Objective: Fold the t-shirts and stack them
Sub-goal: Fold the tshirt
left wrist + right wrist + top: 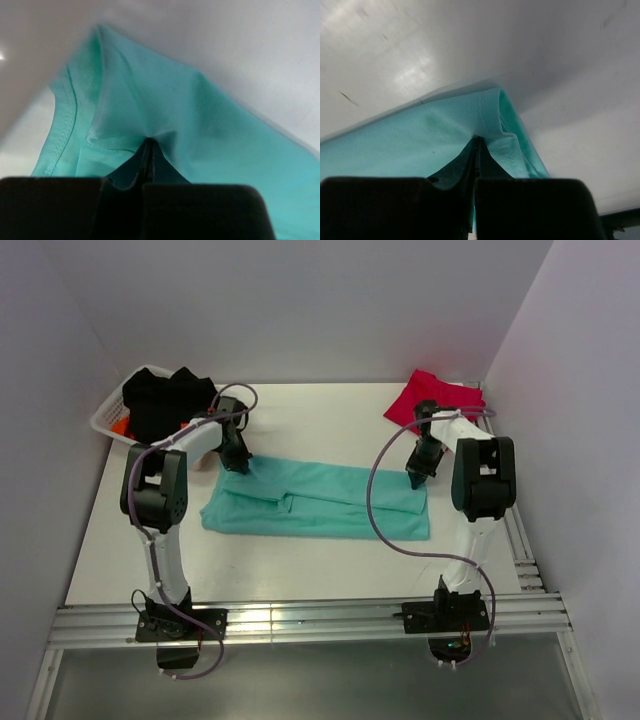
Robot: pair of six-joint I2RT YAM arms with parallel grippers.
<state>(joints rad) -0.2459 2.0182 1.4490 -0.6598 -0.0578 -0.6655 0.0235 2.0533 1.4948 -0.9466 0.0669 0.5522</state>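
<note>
The teal-green t-shirt point(320, 502) lies across the middle of the table, folded into a long band. My left gripper point(241, 466) is shut on its far left corner; the left wrist view shows the fabric point(165, 105) pinched at my closed fingertips point(148, 142). My right gripper point(414, 480) is shut on its far right corner; the right wrist view shows the hemmed edge point(490, 112) bunched at my closed fingertips point(476, 139). The crimson-red t-shirt point(432, 398) lies at the far right corner.
A white basket point(112, 415) holding dark clothing point(168, 400) and something orange stands at the far left. White walls enclose the table on three sides. A metal rail runs along the near edge point(320, 620).
</note>
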